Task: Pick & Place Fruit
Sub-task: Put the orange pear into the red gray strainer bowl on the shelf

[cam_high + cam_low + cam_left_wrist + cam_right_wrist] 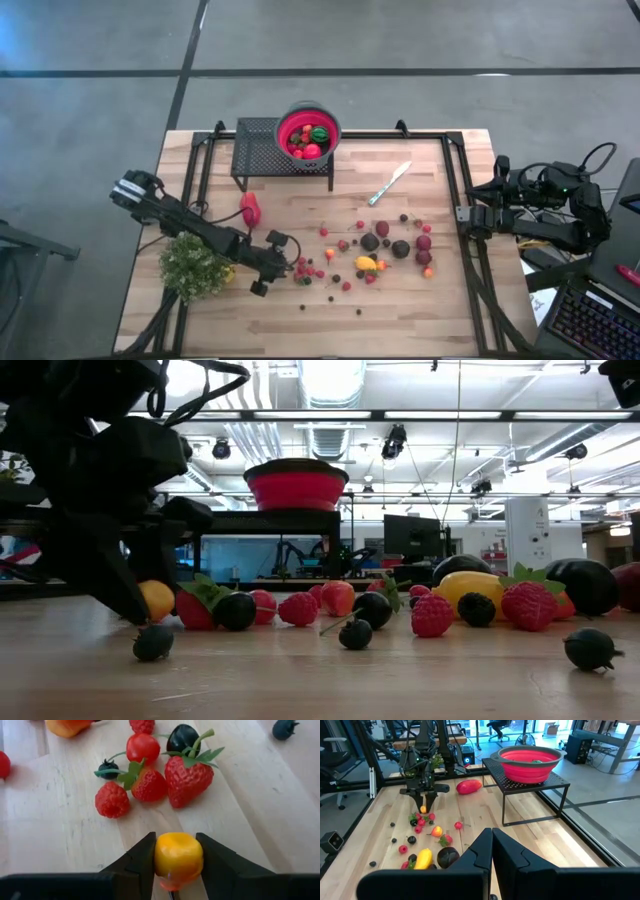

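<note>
Now | left gripper [177, 857] clamps smooth rounded yellow fruit [178, 855]; right gripper [491, 851] closed, empty

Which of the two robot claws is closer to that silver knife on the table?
The right gripper. It waits shut at the table's right edge, with the knife a short way inward. The left gripper is farther off, among the fruit, closed around a small yellow fruit.

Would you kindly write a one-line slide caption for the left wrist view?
Left gripper closed around a small yellow-orange fruit on the wooden table, with strawberries and a raspberry lying just ahead.
</note>
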`<state>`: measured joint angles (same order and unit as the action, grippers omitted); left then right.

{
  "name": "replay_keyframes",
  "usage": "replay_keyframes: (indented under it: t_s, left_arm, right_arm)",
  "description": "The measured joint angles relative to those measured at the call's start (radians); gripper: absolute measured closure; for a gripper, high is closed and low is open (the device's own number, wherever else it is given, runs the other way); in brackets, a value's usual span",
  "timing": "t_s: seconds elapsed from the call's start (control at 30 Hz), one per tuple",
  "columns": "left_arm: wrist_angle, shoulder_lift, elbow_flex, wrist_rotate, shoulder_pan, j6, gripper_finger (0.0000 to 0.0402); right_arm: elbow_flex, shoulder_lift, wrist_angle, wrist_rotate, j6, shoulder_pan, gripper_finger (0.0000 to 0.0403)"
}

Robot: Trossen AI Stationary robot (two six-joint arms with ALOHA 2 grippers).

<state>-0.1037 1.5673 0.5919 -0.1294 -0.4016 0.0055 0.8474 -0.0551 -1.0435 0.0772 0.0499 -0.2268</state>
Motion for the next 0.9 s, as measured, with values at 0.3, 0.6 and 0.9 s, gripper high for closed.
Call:
replay_keyframes:
  t_s: [0.3,0.6,0.9]
  left_arm:
    - [0.064,-0.123,0.179,-0.306,0.050,0.008,0.0271]
    - [0.057,-0.253,0.401,-0.451,0.210,0.151,0.0272]
    - [0.056,-0.275,0.524,-0.446,0.463,0.149,0.0274]
  right_arm:
    - [0.000,0.000,0.000,0.000,0.000,0.000,0.0394]
    - [0.000,0.000,0.000,0.000,0.000,0.000,0.0394]
    - [0.000,0.000,0.000,0.000,0.000,0.000,0.0394]
